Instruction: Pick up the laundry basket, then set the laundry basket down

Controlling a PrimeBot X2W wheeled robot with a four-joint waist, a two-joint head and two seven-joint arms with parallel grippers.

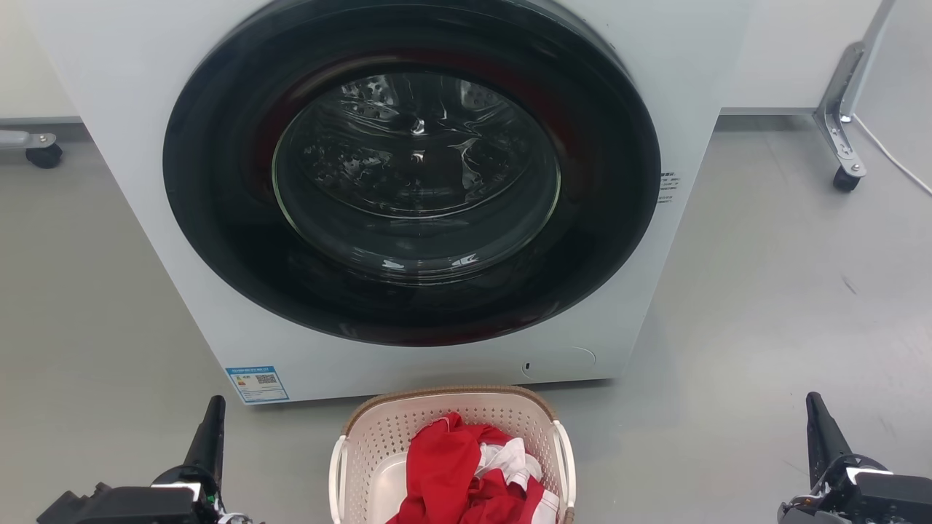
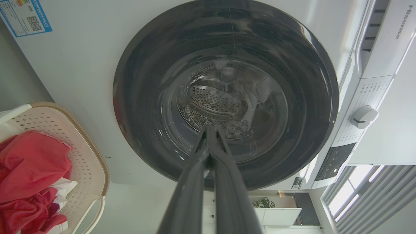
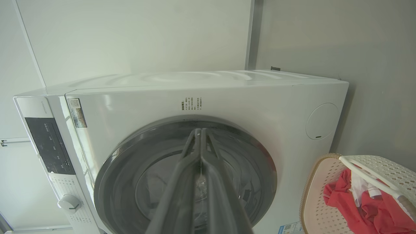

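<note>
Two closed, empty grippers, left gripper (image 1: 214, 409) and right gripper (image 1: 815, 405), flank the laundry basket (image 1: 378, 437) (well apart from each). Risk: uneven grips on handles (image 1: 336, 473) spill red clothes (image 1: 451, 466).

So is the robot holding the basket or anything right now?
No, nothing is held. The left gripper and right gripper are both shut and empty, apart from the laundry basket, which sits on the floor between them.

Laundry basket (image 1: 393, 437) sits on the floor (image 1: 764, 291) just before the washer (image 1: 131, 145), clothes (image 1: 451, 466) heaped inside it, left claw (image 1: 216, 405) well to its left, right claw (image 1: 813, 402) well to its right, wheeled leg (image 1: 841, 124) behind at far right
</note>
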